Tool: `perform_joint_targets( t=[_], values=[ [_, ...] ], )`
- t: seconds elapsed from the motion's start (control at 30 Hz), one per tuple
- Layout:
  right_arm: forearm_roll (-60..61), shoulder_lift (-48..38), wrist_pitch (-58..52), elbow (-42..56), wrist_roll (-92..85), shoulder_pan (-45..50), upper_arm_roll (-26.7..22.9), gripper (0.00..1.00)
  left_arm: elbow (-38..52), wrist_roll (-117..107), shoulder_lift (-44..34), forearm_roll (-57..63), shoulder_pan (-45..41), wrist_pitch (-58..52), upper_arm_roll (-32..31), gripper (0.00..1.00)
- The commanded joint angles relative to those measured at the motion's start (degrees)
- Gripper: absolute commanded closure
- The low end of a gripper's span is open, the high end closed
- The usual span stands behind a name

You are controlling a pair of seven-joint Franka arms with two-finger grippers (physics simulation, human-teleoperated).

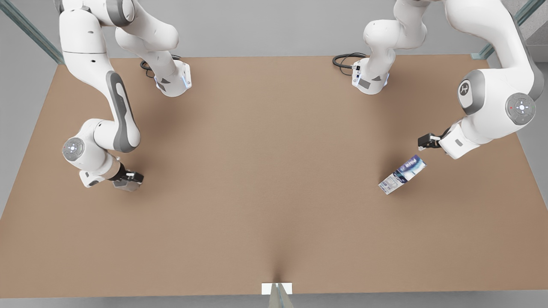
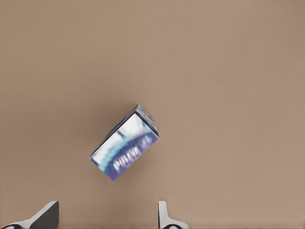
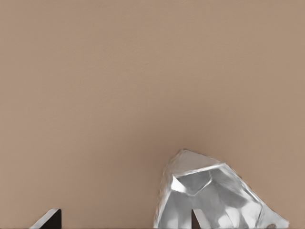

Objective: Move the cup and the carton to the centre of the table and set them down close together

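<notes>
The white and dark blue carton (image 1: 402, 174) (image 2: 125, 143) lies tilted on the brown table (image 1: 265, 171), toward the front view's right. My left gripper (image 1: 424, 142) (image 2: 107, 220) hovers open just behind the carton, not touching it. Toward the front view's left, the light-grey faceted cup (image 1: 125, 184) (image 3: 214, 191) sits on the table. My right gripper (image 1: 132, 177) (image 3: 124, 220) is right over the cup and open. One of its fingertips (image 3: 198, 217) shows in front of the cup, and the other stands well off to the side.
Both arm bases stand at the table's far edge, each with a black cable (image 1: 346, 61) coiled beside it. A small white marker (image 1: 277, 288) sits at the middle of the near edge. Open tabletop stretches between the two objects.
</notes>
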Motion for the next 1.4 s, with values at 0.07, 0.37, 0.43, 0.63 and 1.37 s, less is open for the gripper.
perform_joint_targets(
  t=[0.07, 0.37, 0.43, 0.63, 1.37],
  values=[
    [0.0, 1.2, 0.5, 0.1, 0.1, 0.0, -0.1, 0.0, 0.0, 0.0, 0.0, 0.0, 0.0, -0.1, 0.0, 0.0],
    [-0.2, 4.4, 1.5, 0.0, 0.0, 0.1, -0.9, 0.0, 0.0, -0.1, 0.5, 0.0, 0.0, -0.4, 0.0, 0.0],
    [-0.1, 6.2, 1.6, 1.1, 0.1, 0.7, -1.2, 0.0, 0.0, -0.1, 0.7, 0.0, 0.0, -0.5, 0.0, 0.0],
    [0.1, 8.4, 1.7, 3.5, 0.4, 1.9, -2.9, 0.79, 0.0, -0.1, 0.7, 0.0, 0.0, -0.6, 0.0, 0.0],
    [0.0, 3.2, -6.0, 6.2, 0.4, 1.5, -1.6, 0.79, -0.5, 1.1, -0.1, 0.1, 0.5, -0.7, 0.0, 0.0]
  ],
)
